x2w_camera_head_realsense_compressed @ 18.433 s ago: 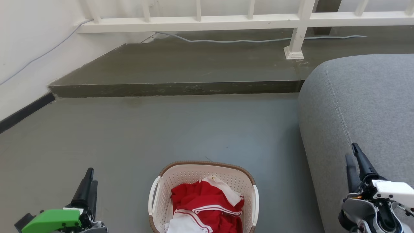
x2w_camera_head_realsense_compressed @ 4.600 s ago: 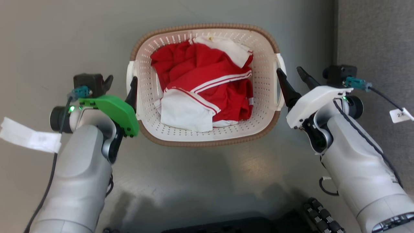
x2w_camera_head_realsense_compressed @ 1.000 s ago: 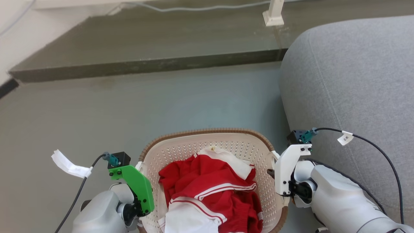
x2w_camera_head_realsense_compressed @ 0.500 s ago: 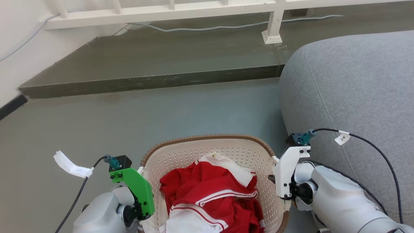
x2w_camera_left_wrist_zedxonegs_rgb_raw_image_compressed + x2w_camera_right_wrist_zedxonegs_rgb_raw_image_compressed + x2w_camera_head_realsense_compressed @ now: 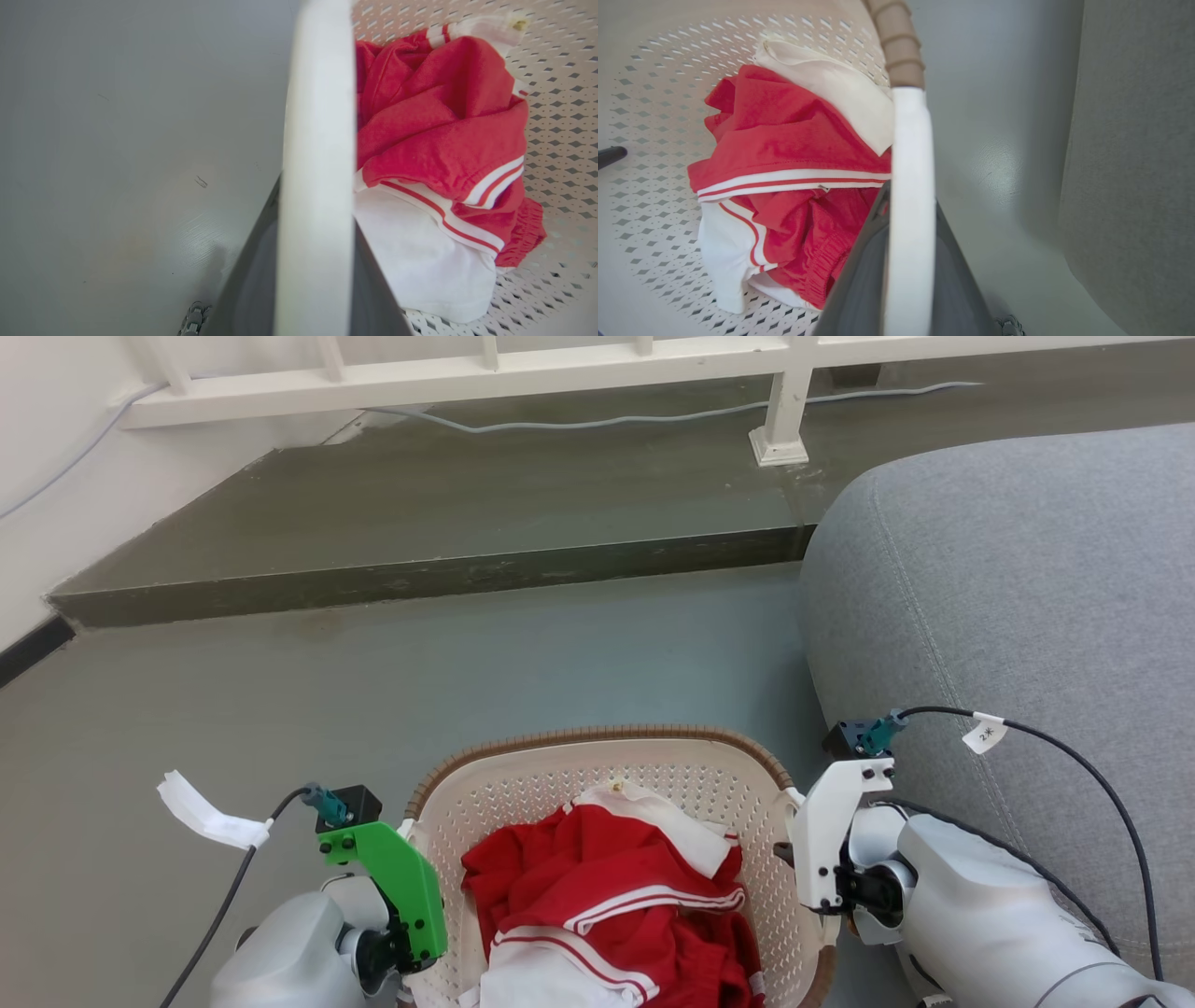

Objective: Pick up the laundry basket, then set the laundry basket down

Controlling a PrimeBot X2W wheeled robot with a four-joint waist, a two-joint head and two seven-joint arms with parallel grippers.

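Note:
The laundry basket (image 5: pixel 597 739), cream perforated plastic with a brown woven rim, hangs between my two arms at the bottom of the head view, with red and white clothes (image 5: pixel 607 896) inside. My left gripper (image 5: pixel 409 933), under its green cover, is at the basket's left handle. In the left wrist view the white handle (image 5: pixel 317 140) runs between the dark fingers (image 5: pixel 252 280), and the left gripper (image 5: pixel 317 205) is shut on it. My right gripper (image 5: pixel 805 873) is at the right handle. The right wrist view shows the right gripper (image 5: pixel 910 200) shut on that handle (image 5: pixel 909 154).
A grey sofa (image 5: pixel 1008 597) stands close on the right, almost touching my right arm. Ahead, a raised dark step (image 5: pixel 420 581) crosses the floor, with a white railing (image 5: pixel 560 373), its post base (image 5: pixel 778 448) and a cable behind. A white wall stands at the left.
The head camera has tilted up, so the step and railing sit lower in the picture. Both grippers, open beside the handles 4.6 s ago, now hold them. The basket stays fixed between them.

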